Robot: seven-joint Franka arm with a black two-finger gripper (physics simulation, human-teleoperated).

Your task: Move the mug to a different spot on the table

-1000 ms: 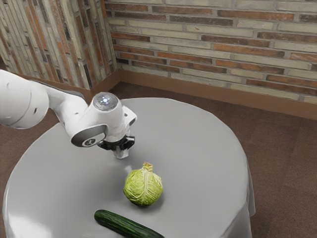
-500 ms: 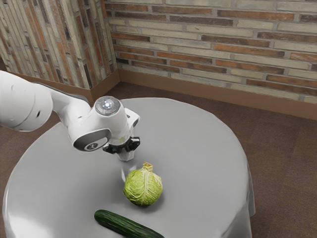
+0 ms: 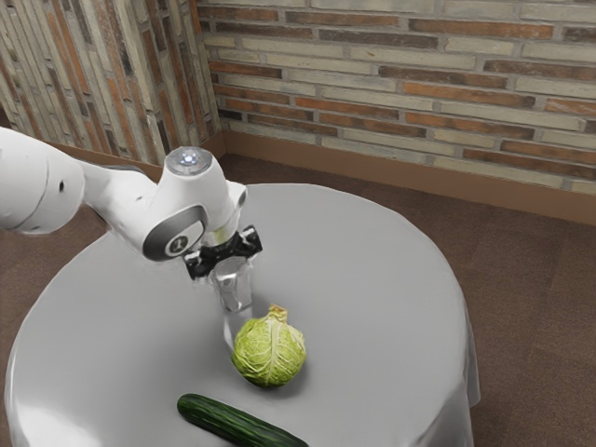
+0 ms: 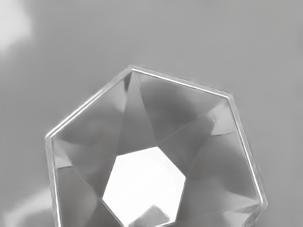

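We see a round bench (image 3: 372, 279) with a plain, smooth grey top that curves down over its edge on the exterior view's right, like a draped cloth. It stands on a brown floor (image 3: 531, 307) in a corner of brick walls. Two things lie directly on it, both toward the near side. A pale green cabbage (image 3: 269, 351) sits with its stem end tilted up. Nearer to us, a dark green cucumber (image 3: 237, 424) lies slantwise, its right end passing out of the exterior view's lower edge. The two are near each other but apart. In the wrist view the same grey top (image 4: 236, 38) shows around a clear, many-sided mug.
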